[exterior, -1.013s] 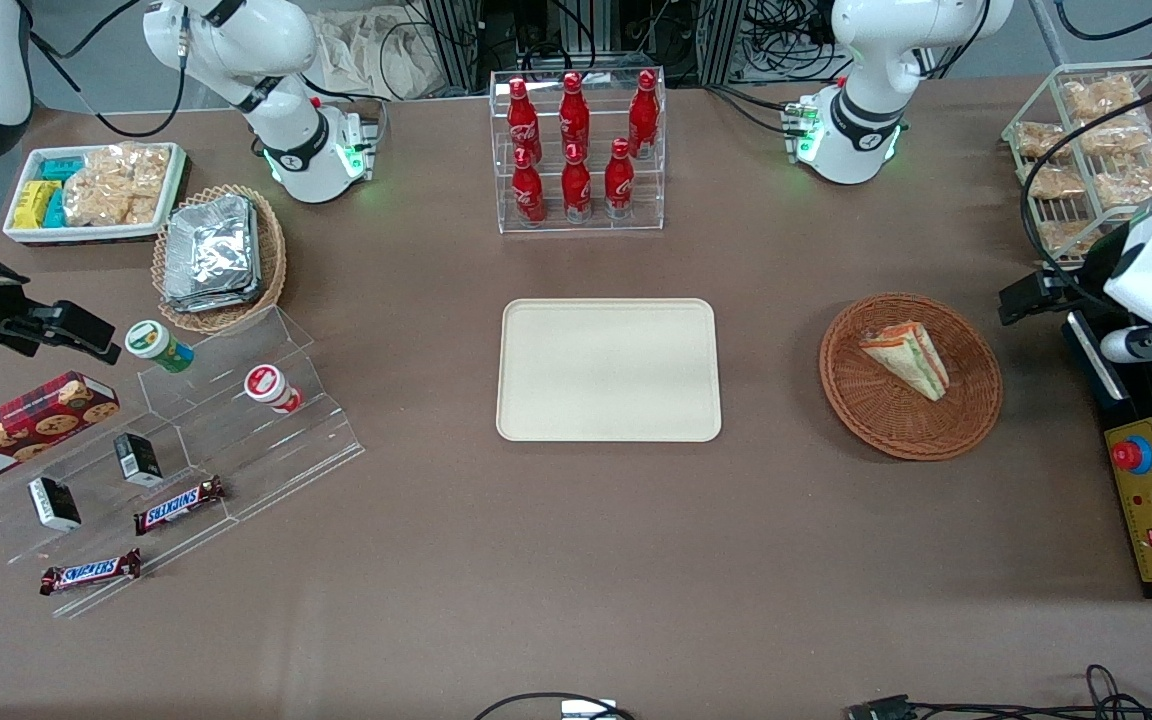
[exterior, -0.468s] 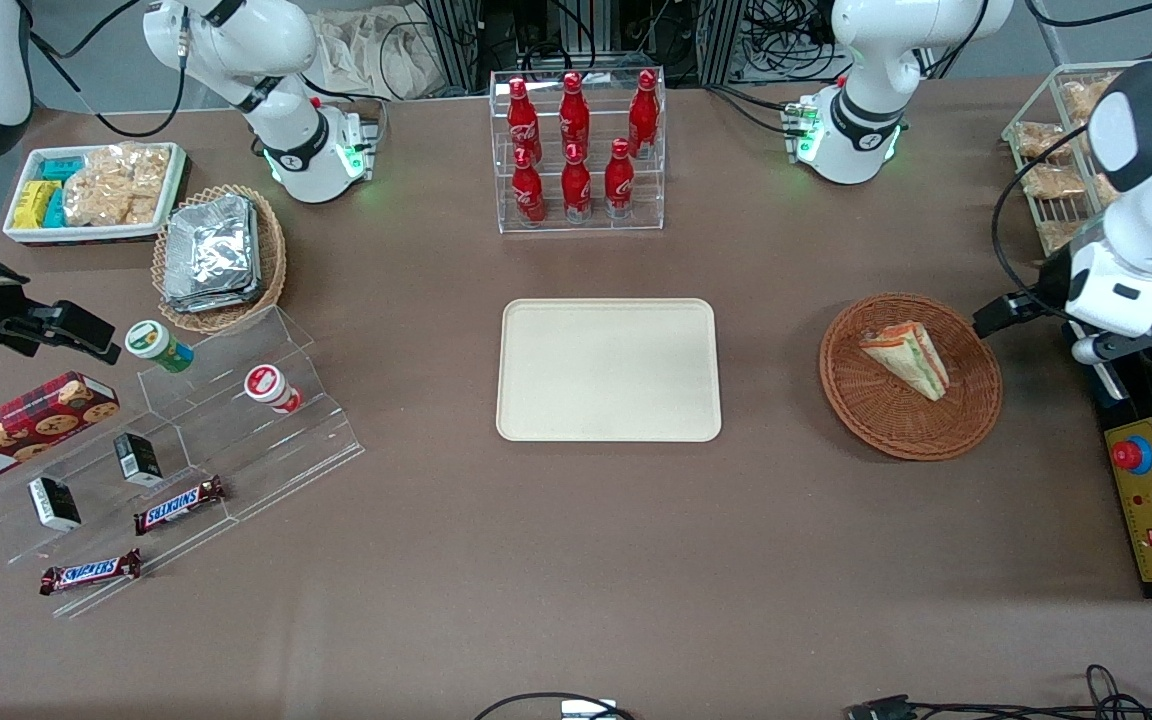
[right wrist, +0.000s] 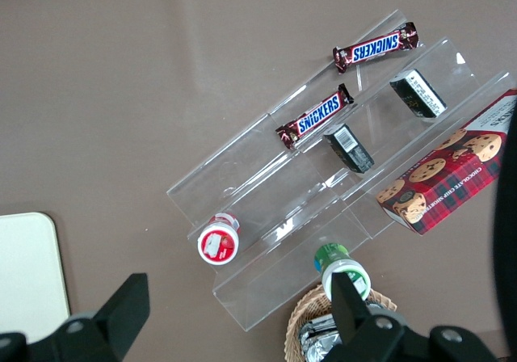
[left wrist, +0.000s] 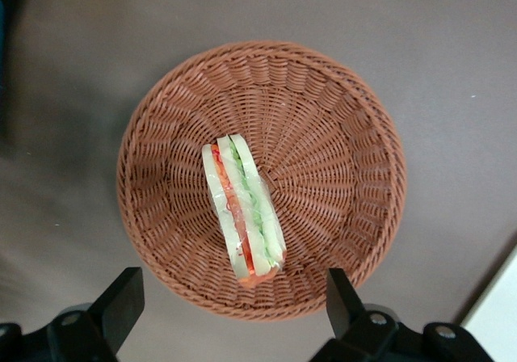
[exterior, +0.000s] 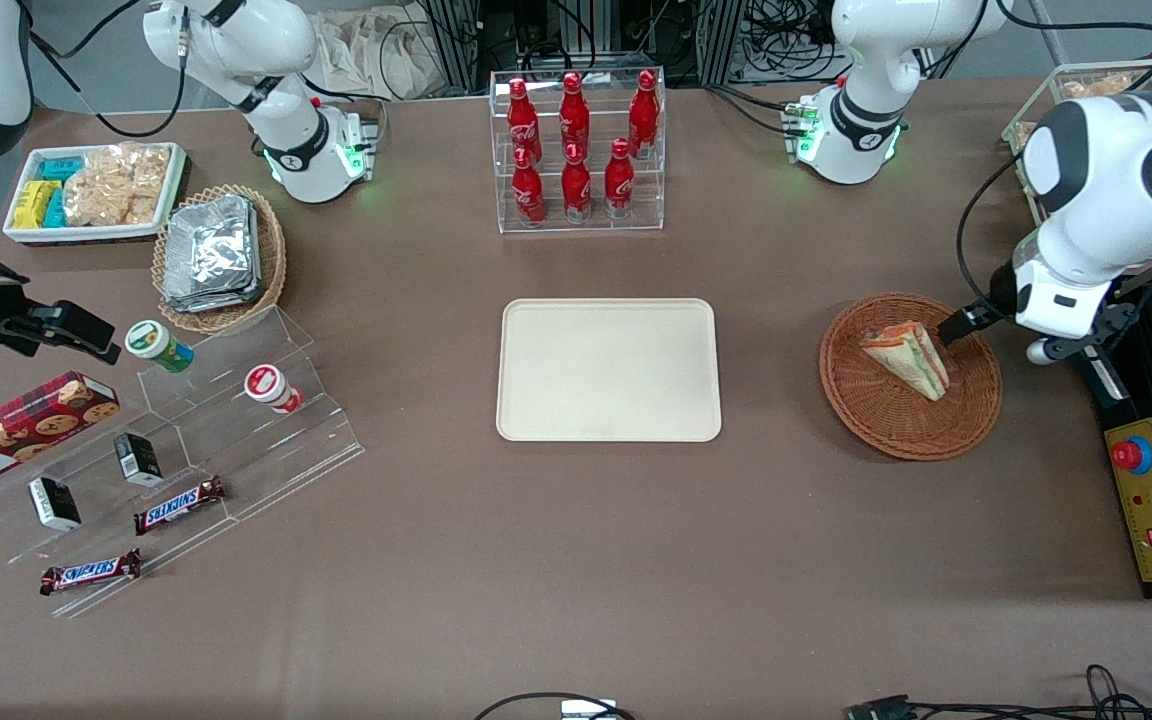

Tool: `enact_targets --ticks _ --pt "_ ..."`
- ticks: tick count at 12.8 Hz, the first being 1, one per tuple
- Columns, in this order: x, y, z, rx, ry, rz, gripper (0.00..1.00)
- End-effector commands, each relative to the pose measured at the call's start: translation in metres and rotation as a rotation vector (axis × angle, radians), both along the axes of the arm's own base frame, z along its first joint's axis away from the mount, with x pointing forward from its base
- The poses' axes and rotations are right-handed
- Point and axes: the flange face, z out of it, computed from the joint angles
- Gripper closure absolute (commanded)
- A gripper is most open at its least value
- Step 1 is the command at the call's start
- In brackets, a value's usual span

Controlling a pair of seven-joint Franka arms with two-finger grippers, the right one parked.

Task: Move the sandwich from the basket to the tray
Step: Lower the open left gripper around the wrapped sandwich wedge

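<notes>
gripper (left wrist: 233,309) hovers, fingers (left wrist: 121,297) spread, above sandwich (left wrist: 241,210) in basket (left wrist: 339,152).

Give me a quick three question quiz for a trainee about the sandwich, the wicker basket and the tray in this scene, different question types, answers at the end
1. True or false: the sandwich already lies on the tray.
2. Multiple choice: the gripper is (A) shut on the sandwich, (B) open above the basket, (C) resting on the tray.
3. Fill in: the red bottles stand in a clear ____ farther from the front camera than the tray.

Key: 1 false, it lies in the basket. 2 B. 3 rack.
</notes>
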Motion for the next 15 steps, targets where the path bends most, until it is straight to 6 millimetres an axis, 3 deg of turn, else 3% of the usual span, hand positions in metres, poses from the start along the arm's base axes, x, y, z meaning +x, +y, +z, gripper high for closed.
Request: enact_targets --ticks 1,5,15 --pt "-0.021 -0.001 -0.022 0.002 -0.044 0.05 0.0" --pt "-0.033 -0.002 -0.067 0.0 -0.076 0.101 0.0" --pt "-0.028 -0.01 -0.123 -0.007 -0.113 0.182 0.0"
